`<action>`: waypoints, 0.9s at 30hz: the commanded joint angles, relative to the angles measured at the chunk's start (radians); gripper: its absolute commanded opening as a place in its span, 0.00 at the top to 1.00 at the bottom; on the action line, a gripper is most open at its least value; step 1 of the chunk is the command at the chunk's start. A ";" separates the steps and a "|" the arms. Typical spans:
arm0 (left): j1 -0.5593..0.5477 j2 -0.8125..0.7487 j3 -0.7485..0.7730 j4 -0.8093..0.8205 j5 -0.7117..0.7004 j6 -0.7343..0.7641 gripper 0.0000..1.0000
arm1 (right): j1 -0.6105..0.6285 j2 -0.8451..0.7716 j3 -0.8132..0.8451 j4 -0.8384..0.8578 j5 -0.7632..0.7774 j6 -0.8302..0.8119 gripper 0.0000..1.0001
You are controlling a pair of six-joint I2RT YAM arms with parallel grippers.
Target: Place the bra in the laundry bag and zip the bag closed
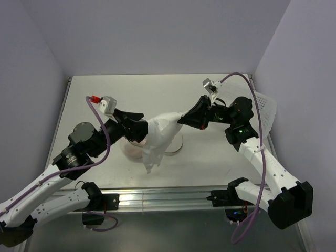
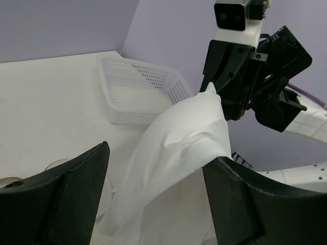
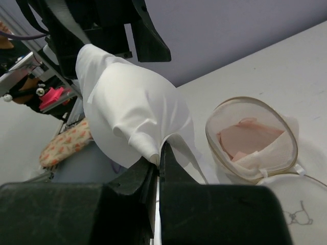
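Note:
The white bra [image 1: 159,135] hangs in the air between both grippers, above the table. My right gripper [image 1: 182,119] is shut on one edge of it; its fingers pinch a fold in the right wrist view [image 3: 159,145]. My left gripper [image 1: 143,127] is open. In the left wrist view [image 2: 159,153] the bra [image 2: 179,138] lies between its wide-apart fingers and drapes over the right finger [image 2: 240,199]. The laundry bag [image 3: 250,138] lies open on the table below, with pink fabric inside. Its round lid [image 3: 296,214] with the bra outline lies beside it. From above the bra partly hides the bag [image 1: 130,148].
A clear perforated plastic bin [image 1: 265,113] stands at the right edge of the table, behind my right arm; it also shows in the left wrist view [image 2: 138,89]. The table's near edge has a metal rail [image 1: 168,197].

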 commanded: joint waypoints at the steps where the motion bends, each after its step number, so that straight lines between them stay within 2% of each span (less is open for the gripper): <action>1: -0.001 -0.033 0.018 -0.043 -0.019 0.001 0.20 | -0.007 0.009 -0.006 0.093 -0.034 0.058 1.00; 6: 0.017 -0.116 0.021 -0.073 -0.047 -0.016 0.08 | -0.014 -0.012 -0.013 0.030 -0.025 0.015 1.00; 11: 0.023 -0.138 0.028 -0.051 0.037 -0.027 0.01 | -0.015 -0.007 -0.013 0.000 -0.025 -0.002 1.00; 18: 0.029 -0.158 -0.040 0.050 0.094 -0.051 0.01 | -0.013 -0.033 -0.033 0.006 -0.027 -0.002 1.00; 25: 0.031 0.005 -0.008 0.119 0.320 -0.062 0.01 | 0.015 -0.012 -0.026 -0.005 -0.024 -0.007 1.00; 27: 0.031 0.037 -0.002 0.121 0.347 -0.056 0.06 | 0.018 -0.004 -0.023 -0.016 -0.021 -0.014 1.00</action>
